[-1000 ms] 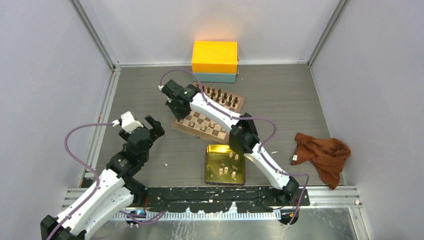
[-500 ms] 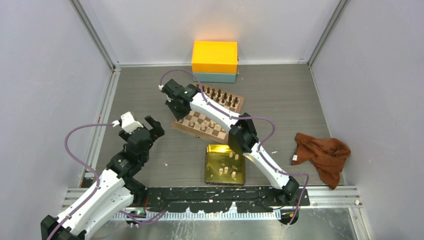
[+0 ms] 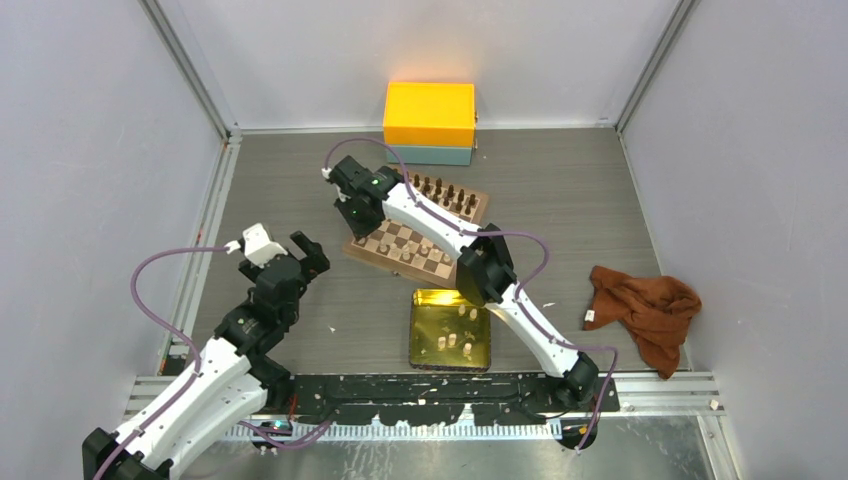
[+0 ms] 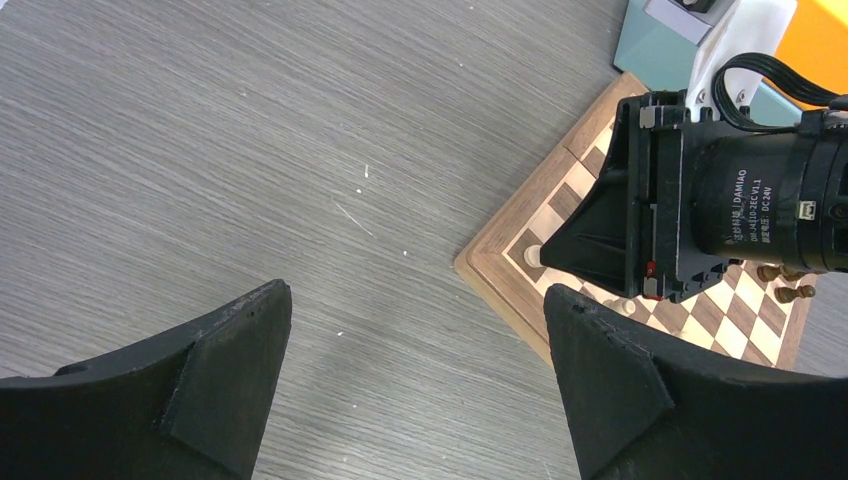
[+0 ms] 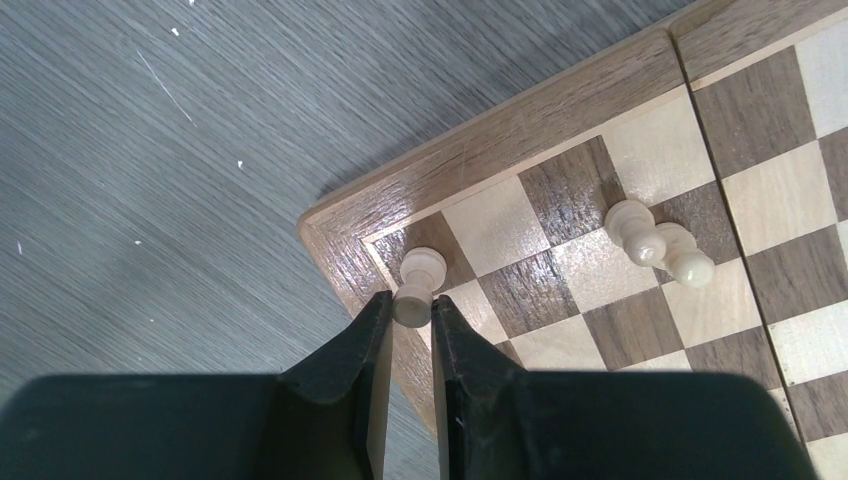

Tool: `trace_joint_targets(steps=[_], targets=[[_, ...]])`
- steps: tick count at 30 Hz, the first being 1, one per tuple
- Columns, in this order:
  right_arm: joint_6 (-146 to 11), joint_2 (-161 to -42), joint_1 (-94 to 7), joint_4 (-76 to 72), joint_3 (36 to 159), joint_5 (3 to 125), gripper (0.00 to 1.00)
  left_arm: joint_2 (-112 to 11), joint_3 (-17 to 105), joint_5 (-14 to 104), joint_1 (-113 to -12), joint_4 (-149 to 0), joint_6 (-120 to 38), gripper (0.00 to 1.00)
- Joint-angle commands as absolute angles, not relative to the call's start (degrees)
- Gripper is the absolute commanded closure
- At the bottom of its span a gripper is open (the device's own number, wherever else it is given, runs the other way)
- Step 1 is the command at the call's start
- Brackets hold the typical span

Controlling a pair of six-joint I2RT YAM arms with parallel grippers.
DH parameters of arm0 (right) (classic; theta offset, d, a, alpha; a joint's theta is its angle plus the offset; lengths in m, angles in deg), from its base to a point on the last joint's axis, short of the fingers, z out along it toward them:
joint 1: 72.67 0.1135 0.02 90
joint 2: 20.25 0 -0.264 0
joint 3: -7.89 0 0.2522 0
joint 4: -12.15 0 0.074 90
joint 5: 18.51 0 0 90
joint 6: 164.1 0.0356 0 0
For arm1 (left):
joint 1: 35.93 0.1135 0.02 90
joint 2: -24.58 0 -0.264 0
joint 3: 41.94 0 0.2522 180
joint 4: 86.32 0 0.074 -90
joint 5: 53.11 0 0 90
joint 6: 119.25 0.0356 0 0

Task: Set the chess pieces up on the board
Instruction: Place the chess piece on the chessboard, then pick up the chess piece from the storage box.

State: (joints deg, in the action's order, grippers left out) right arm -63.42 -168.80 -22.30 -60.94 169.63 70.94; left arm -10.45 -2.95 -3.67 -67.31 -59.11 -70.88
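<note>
My right wrist view, unlike the top one, shows my right jaws pinching a piece [image 5: 418, 284] at the board [image 5: 500, 140] corner, mid-frame; my left jaws gape over the worktop [image 4: 200, 150].

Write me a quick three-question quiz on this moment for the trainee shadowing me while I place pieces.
1. True or false: the right gripper is shut on a small pale cream wooden chess piece at a corner square of the square checkered wooden chessboard.
2. The unplaced cream pieces lie in: A) the shiny gold square tin tray; B) the orange box; C) the crumpled brown cloth.
3. Fill in: the left gripper is ___ and holds nothing.
Key: 1 true; 2 A; 3 open.
</note>
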Motion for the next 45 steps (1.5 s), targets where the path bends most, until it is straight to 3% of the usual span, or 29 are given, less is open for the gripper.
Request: trace_joint_targets(steps=[1, 12, 33, 40, 45], targets=[[-63.9, -168.3, -22.6, -59.5, 172.5, 69.8, 0.93, -10.9, -3.0, -6.0, -67.5, -62.7, -70.7, 0.03], [-64.6, -167.2, -22.7, -58.2, 170.7, 68.2, 0.65, -11.1, -3.0, -6.0, -67.5, -62.6, -70.6, 0.03], [-66.2, -160.7, -22.5, -57.3, 169.2, 69.9, 0.62, -10.6, -2.2, -6.9, -67.5, -60.5, -70.4, 0.03], [-66.7, -154.0, -21.9, -55.2, 163.2, 71.0, 0.61, -10.5, -1.3, -8.2, -67.5, -58.9, -70.4, 0.03], [-66.8, -145.2, -21.4, -50.9, 151.4, 74.0, 0.61, -10.8, -0.9, -8.4, -67.5, -58.6, -70.6, 0.03]])
